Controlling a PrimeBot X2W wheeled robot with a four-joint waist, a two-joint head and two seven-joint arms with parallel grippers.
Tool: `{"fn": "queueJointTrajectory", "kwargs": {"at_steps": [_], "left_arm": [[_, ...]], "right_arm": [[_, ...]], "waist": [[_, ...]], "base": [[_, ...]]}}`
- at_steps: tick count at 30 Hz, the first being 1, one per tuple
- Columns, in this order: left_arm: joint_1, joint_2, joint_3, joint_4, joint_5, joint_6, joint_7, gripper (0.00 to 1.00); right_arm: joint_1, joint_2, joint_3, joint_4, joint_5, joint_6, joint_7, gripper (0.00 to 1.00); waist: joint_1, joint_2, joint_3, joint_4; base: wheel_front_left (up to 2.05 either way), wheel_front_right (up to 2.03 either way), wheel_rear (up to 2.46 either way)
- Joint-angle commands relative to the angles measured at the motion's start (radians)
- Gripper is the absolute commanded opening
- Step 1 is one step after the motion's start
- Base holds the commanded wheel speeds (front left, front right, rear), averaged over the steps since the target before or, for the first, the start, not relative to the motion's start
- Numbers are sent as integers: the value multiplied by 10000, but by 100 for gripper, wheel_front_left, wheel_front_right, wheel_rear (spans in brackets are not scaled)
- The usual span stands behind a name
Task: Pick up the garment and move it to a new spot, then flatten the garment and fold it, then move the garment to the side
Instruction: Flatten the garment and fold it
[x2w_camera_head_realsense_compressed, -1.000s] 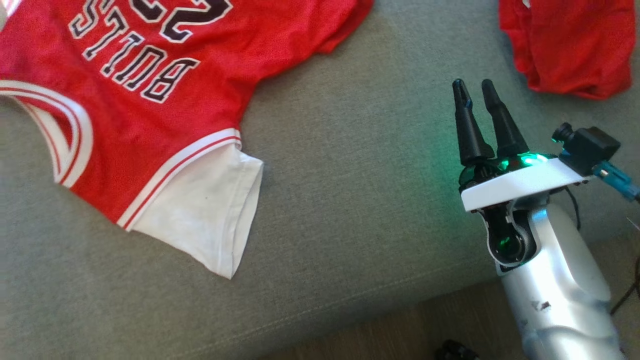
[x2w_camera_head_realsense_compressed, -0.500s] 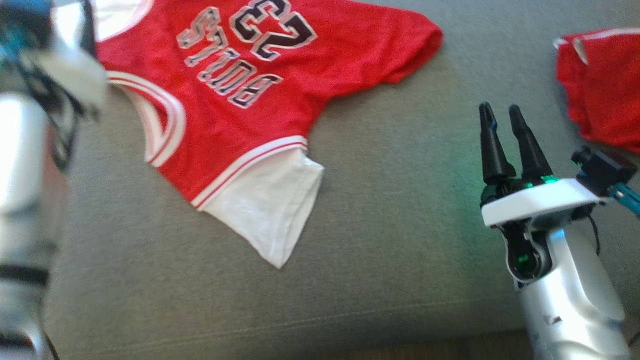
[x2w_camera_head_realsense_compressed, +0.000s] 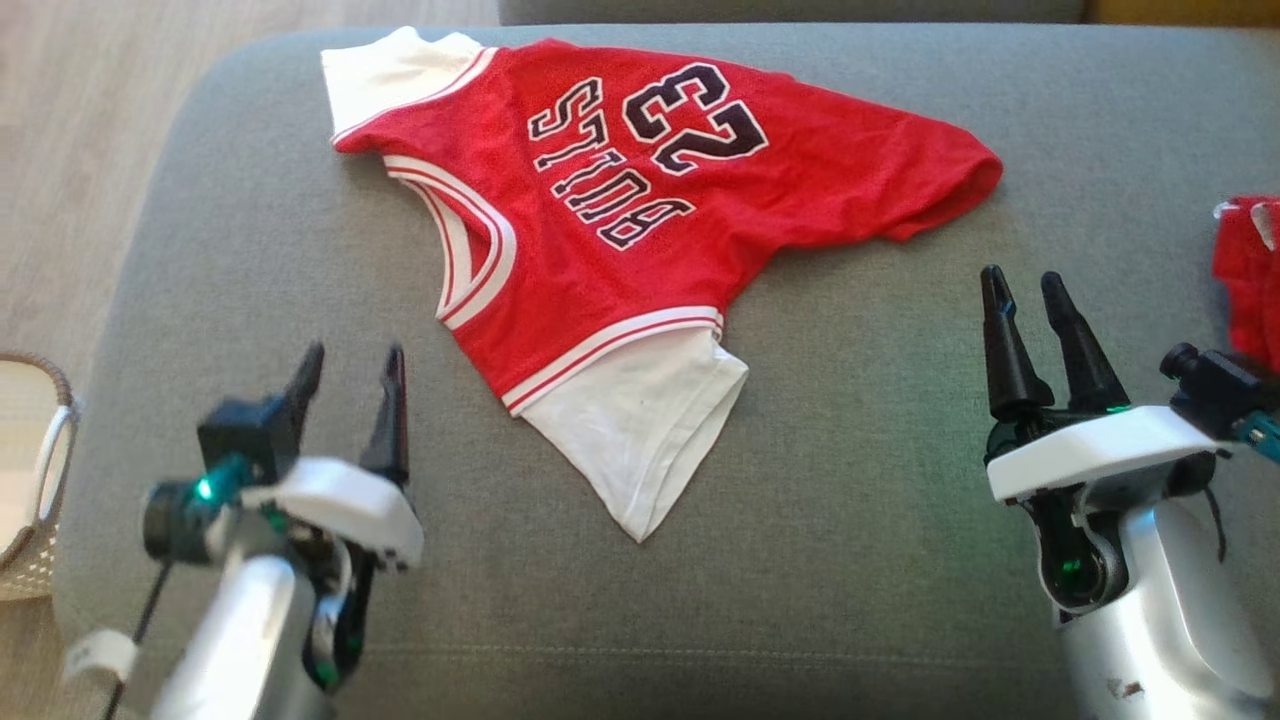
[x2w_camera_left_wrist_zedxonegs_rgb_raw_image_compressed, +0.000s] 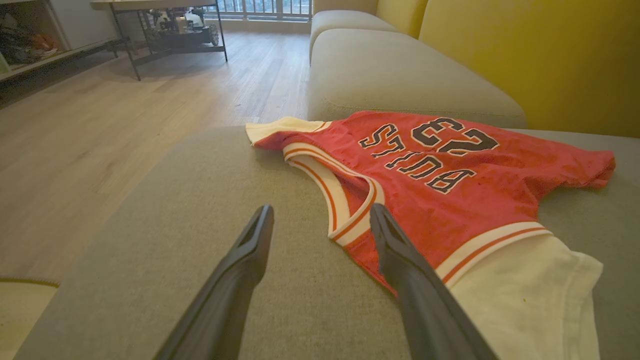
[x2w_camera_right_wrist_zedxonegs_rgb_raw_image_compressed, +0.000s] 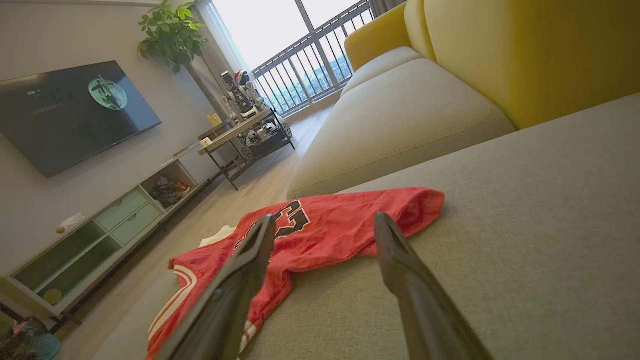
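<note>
Left gripper (x2w_camera_head_realsense_compressed: 354, 352) spread wide, empty, above grey sofa cushion (x2w_camera_head_realsense_compressed: 860, 480). Right gripper (x2w_camera_head_realsense_compressed: 1020, 276) also spread, holding nothing. Red Bulls 23 jersey (x2w_camera_head_realsense_compressed: 640, 200) lies unfolded between both and beyond fingertips, white sleeve (x2w_camera_head_realsense_compressed: 640, 430) nearest. Second red garment (x2w_camera_head_realsense_compressed: 1245, 270) just right of right gripper. Wicker basket (x2w_camera_head_realsense_compressed: 60, 385) left of left gripper.

The right gripper (x2w_camera_right_wrist_zedxonegs_rgb_raw_image_compressed: 324, 216) hides part of the garment (x2w_camera_right_wrist_zedxonegs_rgb_raw_image_compressed: 345, 232) — a red cloth (x2w_camera_head_realsense_compressed: 1250, 290) and basket (x2w_camera_head_realsense_compressed: 30, 578) (woven) run off-frame.
</note>
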Motion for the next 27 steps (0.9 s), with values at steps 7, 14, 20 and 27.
{"fn": "queueJointTrajectory", "kwargs": {"at_steps": [7,14,20,27], "left_arm": [[183,-554,-600,-536,-224,-370,464,100],[349,-863,-1649,-224,-206,-913,1356,100],[427,-958,-2015,-17,-319,-800,2464,100],[430,-1006,-2008,-53,-570,-576,3217,100]], "right_arm": [[-129,47,233,-516,13,-2,81,100],[-331,47,439,-365,158,-2,-7,100],[-432,47,440,-185,229,-2,-131,100],[-523,47,518,-12,283,-2,-236,100]], "waist": [[2,0,133,-195],[2,0,279,-509],[2,0,361,-698],[2,0,446,-802]], "base": [[0,0,0],[0,0,0],[0,0,0],[0,0,0]]}}
